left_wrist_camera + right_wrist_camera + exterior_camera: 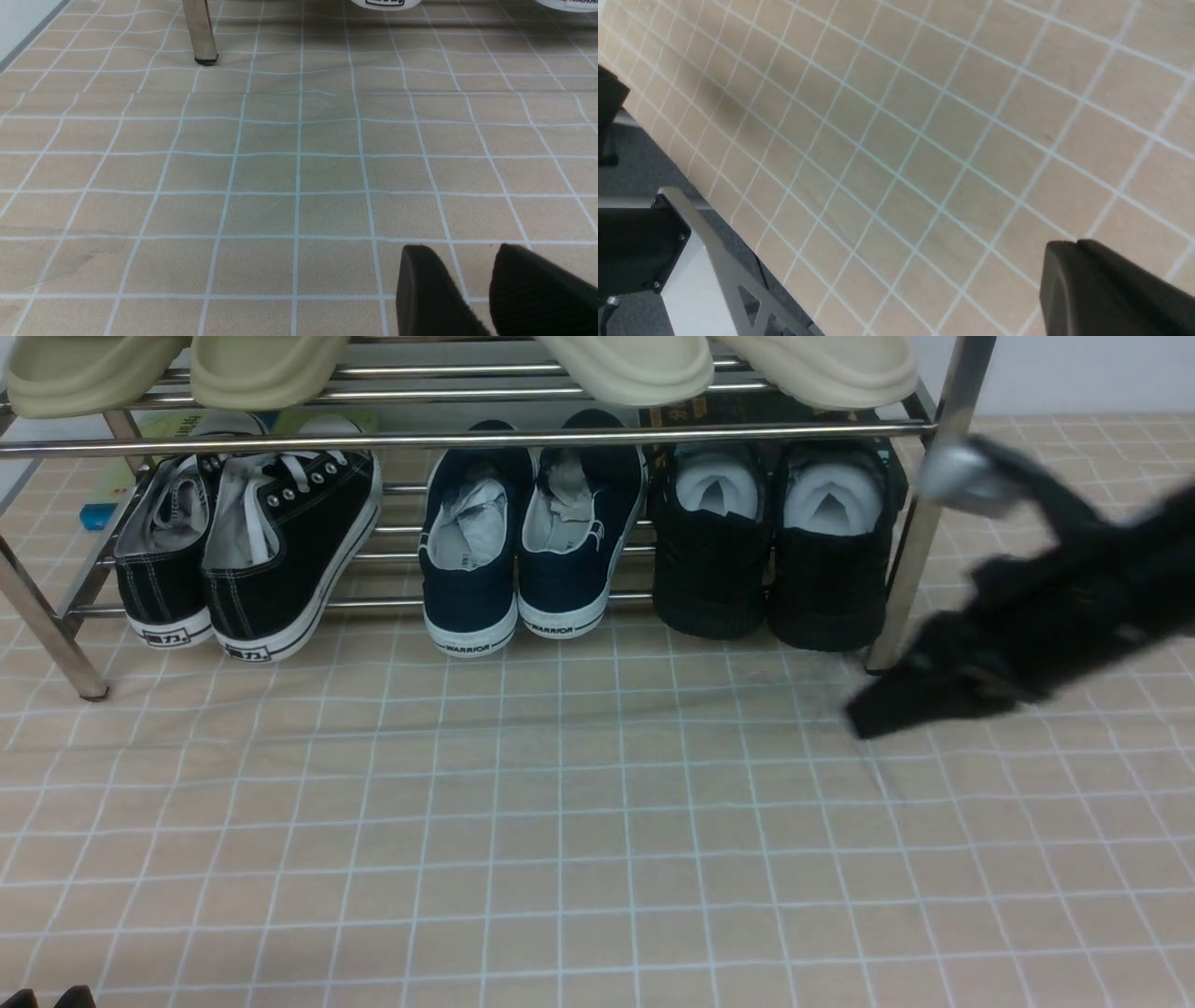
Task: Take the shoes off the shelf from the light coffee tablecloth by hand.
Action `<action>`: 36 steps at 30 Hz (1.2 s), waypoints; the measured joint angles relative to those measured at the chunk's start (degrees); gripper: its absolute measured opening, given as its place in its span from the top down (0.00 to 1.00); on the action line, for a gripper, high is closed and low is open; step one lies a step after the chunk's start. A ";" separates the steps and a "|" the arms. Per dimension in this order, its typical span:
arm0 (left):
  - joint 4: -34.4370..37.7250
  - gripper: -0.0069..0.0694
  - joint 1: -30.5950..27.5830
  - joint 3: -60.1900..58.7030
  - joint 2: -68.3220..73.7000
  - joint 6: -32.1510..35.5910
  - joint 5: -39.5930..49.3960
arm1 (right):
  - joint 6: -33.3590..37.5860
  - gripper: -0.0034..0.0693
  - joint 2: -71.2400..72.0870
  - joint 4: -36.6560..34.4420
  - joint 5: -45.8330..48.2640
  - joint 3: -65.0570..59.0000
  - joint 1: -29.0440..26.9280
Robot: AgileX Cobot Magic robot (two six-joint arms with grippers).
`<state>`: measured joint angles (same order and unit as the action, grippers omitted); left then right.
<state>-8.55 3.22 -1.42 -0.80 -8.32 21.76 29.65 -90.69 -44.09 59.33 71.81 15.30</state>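
The big tablecloth (560,821) is light tan with thin white lines that make little squares. It fills most of the front view.

The shelf (467,437) is made of shiny metal rods and stands on the cloth at the far side. One of its legs shows in the left wrist view, with its foot right on the cloth.

On the top row lie pale cream slippers (635,364). On the bottom row three pairs sit side by side, heels toward the camera. On the left are black sneakers with white soles (247,551). In the middle are dark blue slip-ons (532,551). On the right are the black shoes (771,588), with white paper stuffed inside. They sit on the bottom row, just beside the shelf's right front leg.

The right pincer (896,705) is a black blur well above the cloth, close to that right leg and near the black shoes, not touching them. It is blurry, but its jaws are shut.

The left pincer (481,261) hangs low over the cloth, far from the shelf. Its two black fingers (430,289) have a small gap between them, and nothing is in it.
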 joint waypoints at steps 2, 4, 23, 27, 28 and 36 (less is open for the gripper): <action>0.00 0.60 0.00 0.00 0.00 0.00 0.00 | -1.16 0.95 -2.94 1.37 0.00 2.98 1.99; 0.00 0.60 0.00 0.00 0.00 0.00 0.00 | -5.82 0.95 -8.54 6.28 -0.13 11.74 5.74; 0.00 0.60 0.00 0.00 0.00 0.00 0.00 | -37.64 0.44 -25.07 41.41 -13.30 38.42 15.28; 0.00 0.60 0.00 0.00 0.00 0.00 0.00 | -39.23 0.36 -26.00 44.09 -15.96 38.42 15.28; 0.00 0.60 0.00 0.00 0.00 0.00 0.00 | -39.30 0.35 -26.36 44.69 -16.85 38.42 15.28; 0.00 0.60 -0.05 0.00 0.00 0.00 0.00 | -39.44 0.34 -28.60 48.40 -20.11 38.49 15.28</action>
<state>-8.55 3.17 -1.42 -0.80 -8.32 21.76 -9.78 -119.29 4.31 39.23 110.30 30.58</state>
